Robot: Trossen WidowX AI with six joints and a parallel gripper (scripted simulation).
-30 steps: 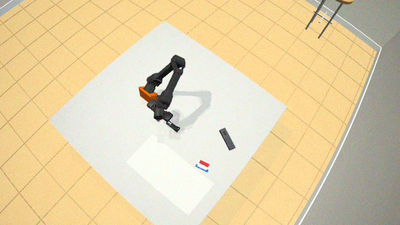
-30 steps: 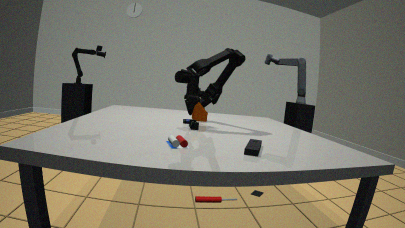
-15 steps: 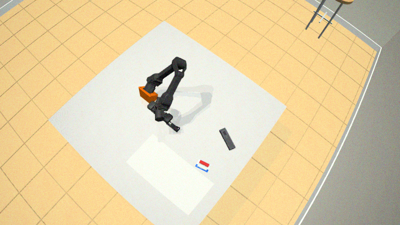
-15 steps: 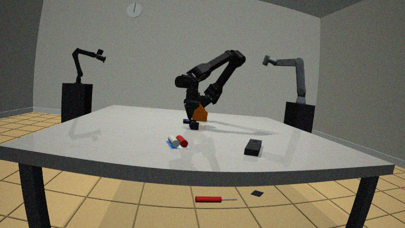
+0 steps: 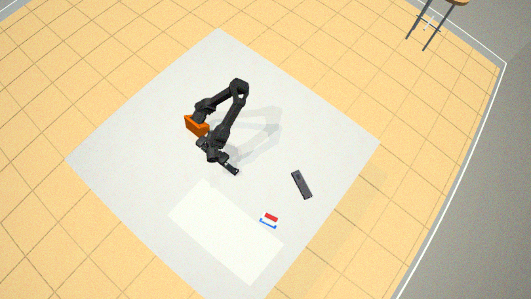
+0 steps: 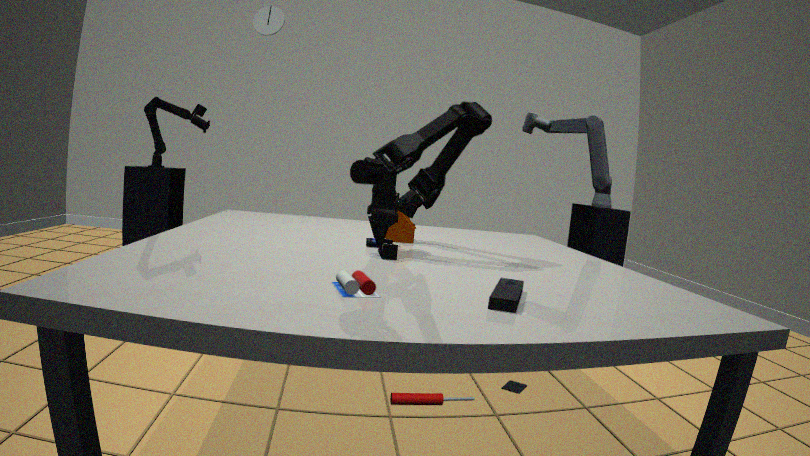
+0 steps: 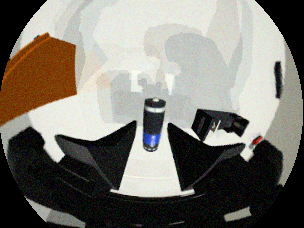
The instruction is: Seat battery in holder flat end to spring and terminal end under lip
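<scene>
The battery (image 7: 154, 120) (image 6: 371, 242), dark with a blue band, lies on the table. In the wrist view its terminal end points away from the gripper. The arm hides it in the top view. My gripper (image 7: 152, 124) is part open, low over the table, with one fingertip on each side of the battery and a gap visible at both sides. The black holder (image 5: 231, 168) (image 6: 388, 251) (image 7: 204, 125) stands on the table just beyond the right finger in the wrist view, with a pale metal part inside. Its inside is mostly hidden in the exterior view.
The orange arm base (image 5: 196, 126) (image 6: 401, 228) (image 7: 47, 75) is close to the gripper. A red cylinder (image 5: 271, 217) (image 6: 363, 282) and a white cylinder (image 6: 346, 282) lie together farther out. A dark block (image 5: 301, 185) (image 6: 505, 295) (image 7: 278, 80) lies apart. A white reflection (image 5: 223, 230) covers part of the table.
</scene>
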